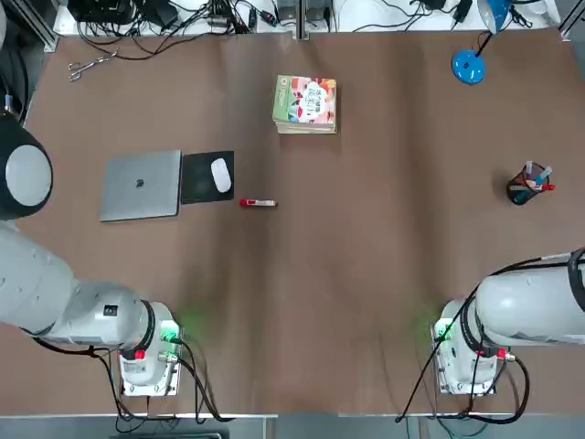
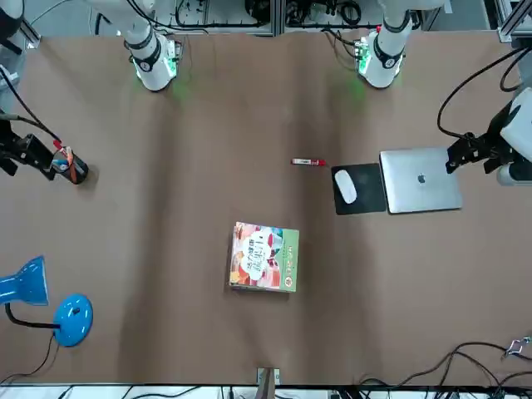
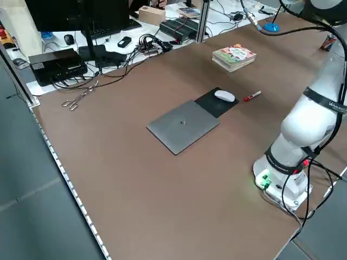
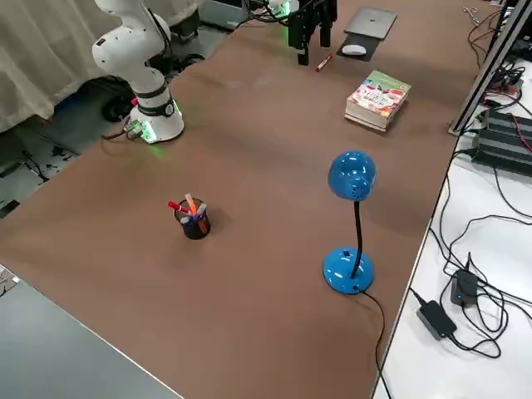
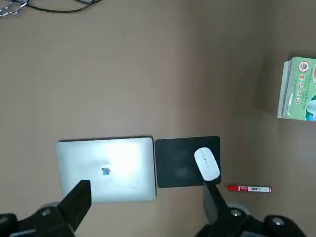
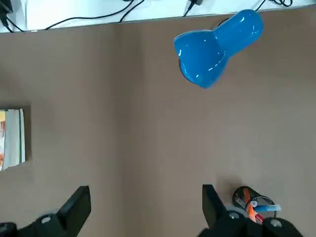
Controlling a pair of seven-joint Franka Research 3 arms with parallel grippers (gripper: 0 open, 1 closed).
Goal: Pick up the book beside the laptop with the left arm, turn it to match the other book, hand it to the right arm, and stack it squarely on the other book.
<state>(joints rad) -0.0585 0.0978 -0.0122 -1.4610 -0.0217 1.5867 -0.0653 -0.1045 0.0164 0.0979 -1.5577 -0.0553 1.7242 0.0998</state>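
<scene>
The book [image 1: 305, 101] sits colourful cover up on top of the other book [image 1: 306, 127], upper middle of the top view, edges pretty much lined up. The laptop [image 1: 141, 185] lies closed at mid left, with a black mouse pad [image 1: 197, 185] and white mouse [image 1: 220, 175] touching its right side and a red marker [image 1: 258, 202] just beyond. Left end effector [image 5: 147, 195] hangs above the laptop, fingers spread and empty. Right end effector [image 6: 146, 197] is also released, high over bare surface [image 1: 384, 238] near the pen cup [image 6: 254, 203].
</scene>
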